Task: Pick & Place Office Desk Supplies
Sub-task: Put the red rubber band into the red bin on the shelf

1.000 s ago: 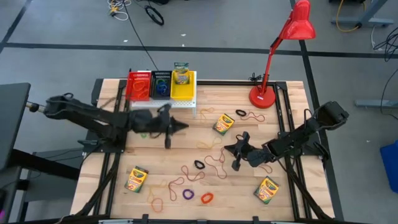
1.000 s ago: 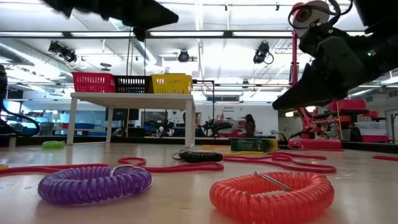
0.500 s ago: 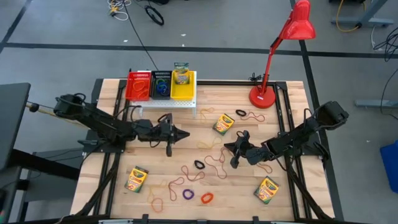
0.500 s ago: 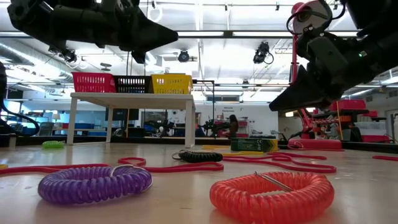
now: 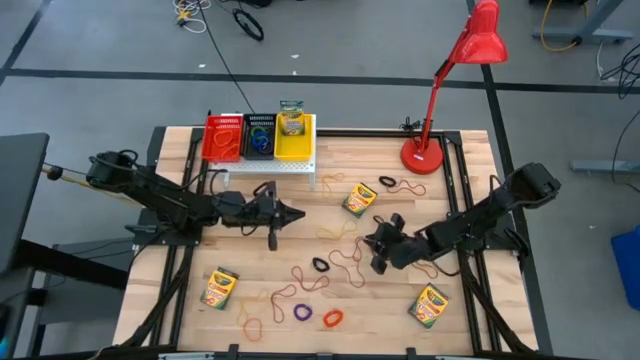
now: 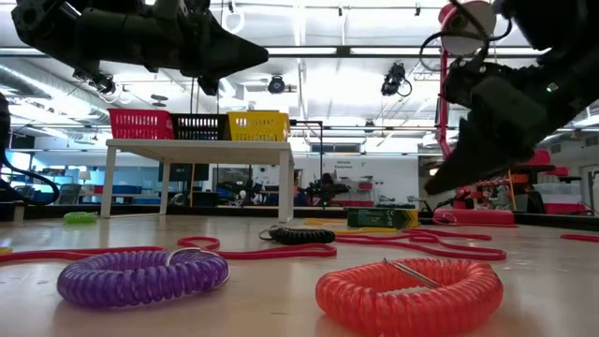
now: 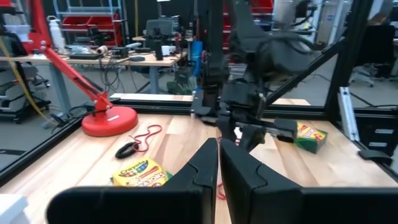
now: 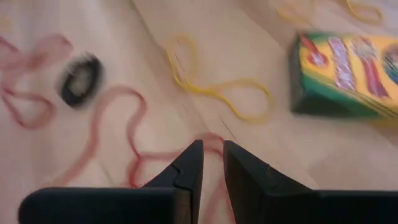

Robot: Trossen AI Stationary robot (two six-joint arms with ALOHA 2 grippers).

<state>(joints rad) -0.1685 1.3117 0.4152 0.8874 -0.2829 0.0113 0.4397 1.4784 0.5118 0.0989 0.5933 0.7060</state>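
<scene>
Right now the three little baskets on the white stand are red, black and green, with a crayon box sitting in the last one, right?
Not quite: the last basket is yellow, not green. The high view shows red, black and yellow baskets side by side on the white stand, and a crayon box does sit in the yellow one.

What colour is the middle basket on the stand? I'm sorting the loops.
Black basket, between red and yellow ones; clearest in the high view.
</scene>
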